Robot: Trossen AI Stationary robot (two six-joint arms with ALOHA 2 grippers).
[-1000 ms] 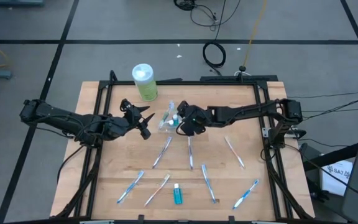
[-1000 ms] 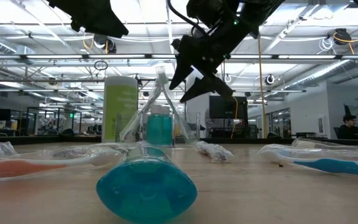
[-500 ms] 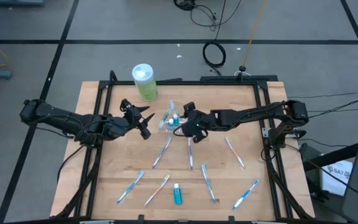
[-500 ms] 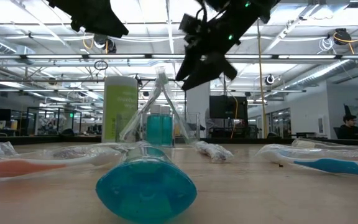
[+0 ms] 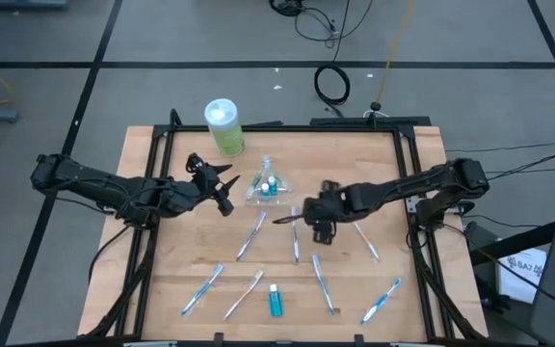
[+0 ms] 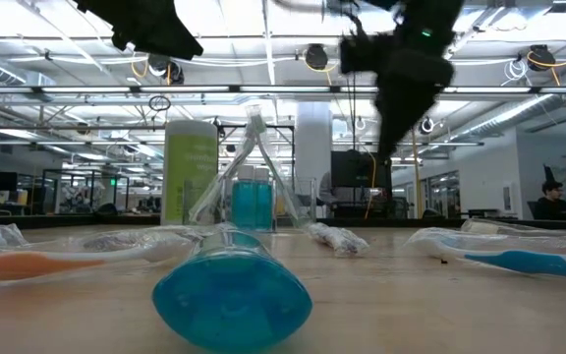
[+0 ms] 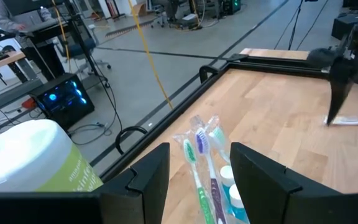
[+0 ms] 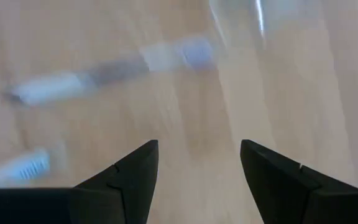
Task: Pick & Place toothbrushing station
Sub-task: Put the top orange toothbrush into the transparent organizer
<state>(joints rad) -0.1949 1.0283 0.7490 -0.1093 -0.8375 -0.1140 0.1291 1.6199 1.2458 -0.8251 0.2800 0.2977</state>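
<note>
The right gripper (image 5: 322,220) hangs over the middle of the table (image 5: 403,299), jaws wide and empty. The cup (image 5: 266,187) stands near the far edge, with brushes in it. To do well, go straight down on one loose brush (image 5: 295,237). The left gripper (image 5: 222,187) waits beside the cup, jaws partly open, holding nothing. The near edge has room.

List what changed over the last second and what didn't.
The right hand pulled away from the cup of toothbrushes at the table's back and swung toward the table's middle, over the loose toothbrushes lying there. It is open and empty. The left hand stayed put beside the cup, open. The green bottle, the cup and the loose brushes did not move.
</note>
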